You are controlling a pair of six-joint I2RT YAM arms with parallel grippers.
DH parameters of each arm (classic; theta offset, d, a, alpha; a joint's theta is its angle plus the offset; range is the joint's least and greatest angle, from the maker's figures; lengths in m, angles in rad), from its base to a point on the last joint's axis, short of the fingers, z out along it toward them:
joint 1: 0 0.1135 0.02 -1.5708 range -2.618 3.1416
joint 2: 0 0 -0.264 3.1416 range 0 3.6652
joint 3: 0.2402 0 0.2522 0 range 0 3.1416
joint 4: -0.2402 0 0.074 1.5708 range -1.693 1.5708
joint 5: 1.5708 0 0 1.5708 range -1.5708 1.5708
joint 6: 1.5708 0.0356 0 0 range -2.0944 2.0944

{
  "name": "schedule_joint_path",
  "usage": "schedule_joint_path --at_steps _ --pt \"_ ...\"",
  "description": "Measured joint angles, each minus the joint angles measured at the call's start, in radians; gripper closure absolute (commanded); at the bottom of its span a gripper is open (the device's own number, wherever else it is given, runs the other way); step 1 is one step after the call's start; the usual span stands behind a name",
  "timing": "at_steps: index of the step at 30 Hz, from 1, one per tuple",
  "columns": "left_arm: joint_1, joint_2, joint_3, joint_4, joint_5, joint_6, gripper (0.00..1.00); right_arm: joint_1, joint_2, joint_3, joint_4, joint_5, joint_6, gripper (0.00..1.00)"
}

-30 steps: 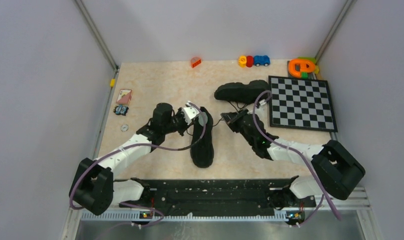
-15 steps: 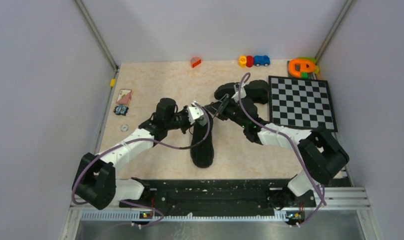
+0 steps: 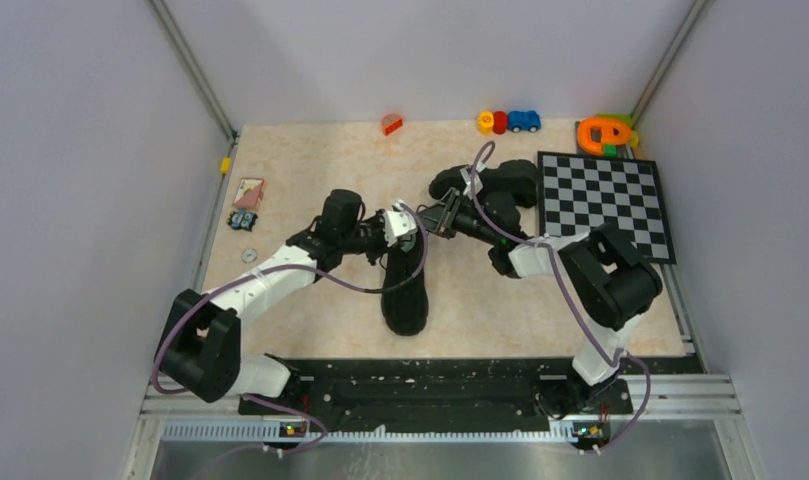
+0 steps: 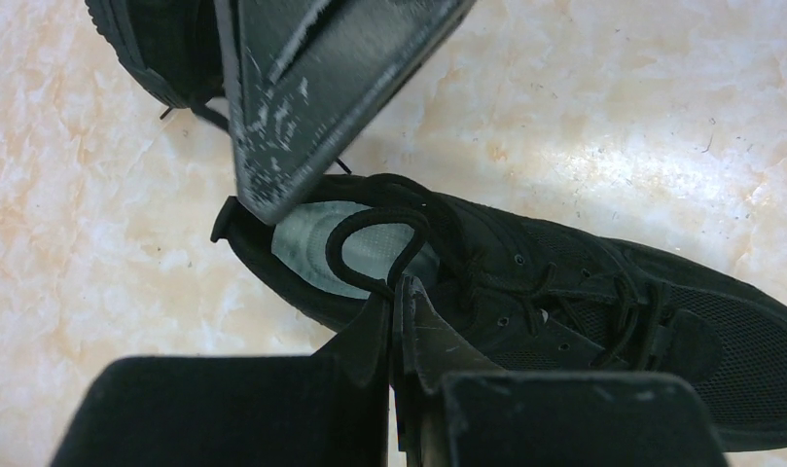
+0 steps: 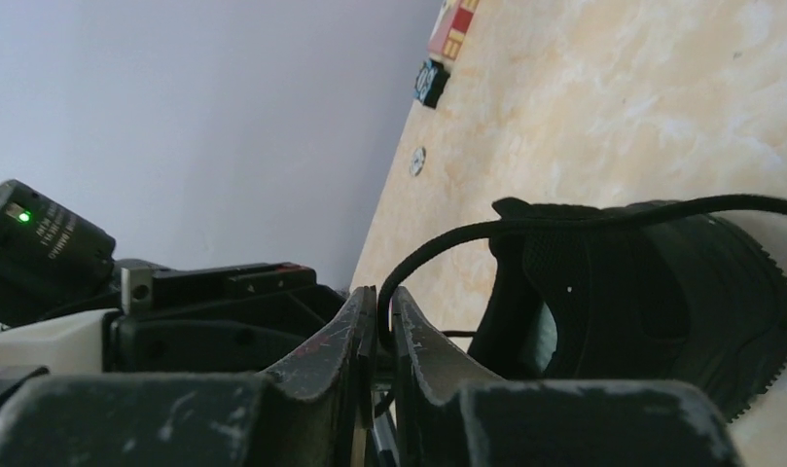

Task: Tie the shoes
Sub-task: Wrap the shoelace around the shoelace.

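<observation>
Left of the checkerboard [image 3: 605, 205], on a marbled table [image 3: 310, 170], two robot arms are facing each other tip to tip over a pair of black sneakers. The right arm [image 3: 600, 270] is bending around the board's near-left corner, and the left arm [image 3: 270, 280] is reaching in from farther left of the board. The far shoe [image 3: 445, 184] is lying just beside the board's left edge. The near shoe [image 3: 405, 295] is lying well apart from the board, farther left and nearer the arms.

The left gripper [image 4: 397, 287] is clenching a lace loop [image 4: 331, 243] that is arching over that shoe's grey insole [image 4: 311, 243]. The right gripper [image 5: 377, 297] is hovering just above it, on the board's side. Its fingers are standing a sliver apart, with a slack lace strand [image 5: 564, 216] running down between them; whether they are pressing it is hard to tell from the wrist view.

Beyond the board's far edge, an orange toy [image 3: 605, 133] and small toy cars [image 3: 510, 122] are sitting.
</observation>
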Motion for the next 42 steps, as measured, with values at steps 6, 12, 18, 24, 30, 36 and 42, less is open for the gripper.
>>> schedule_joint_path --at_steps 6,12,18,24,30,36,42 --pt "0.000 0.001 0.004 -0.005 -0.002 0.011 1.00 -0.002 0.036 0.000 0.045 -0.073 0.002 0.73" --pt "0.000 0.012 0.019 -0.018 -0.001 0.014 1.00 -0.002 0.036 0.000 0.095 -0.110 -0.008 0.67" --pt "0.000 0.016 0.023 -0.018 -0.001 0.014 1.00 -0.002 0.036 0.000 0.117 -0.126 -0.010 0.65" --pt "0.000 0.030 0.041 -0.018 0.000 0.005 1.00 -0.002 0.036 0.000 0.132 -0.137 -0.011 0.64" --pt "0.000 0.032 0.054 -0.020 0.007 -0.013 1.00 -0.004 0.036 -0.002 0.161 -0.147 -0.017 0.63" --pt "0.000 0.035 0.071 -0.021 0.026 -0.028 1.00 -0.005 0.036 -0.002 0.164 -0.153 -0.020 0.63" --pt "0.000 0.042 0.084 -0.024 0.031 -0.036 1.00 -0.005 0.037 -0.013 0.168 -0.153 -0.026 0.64"
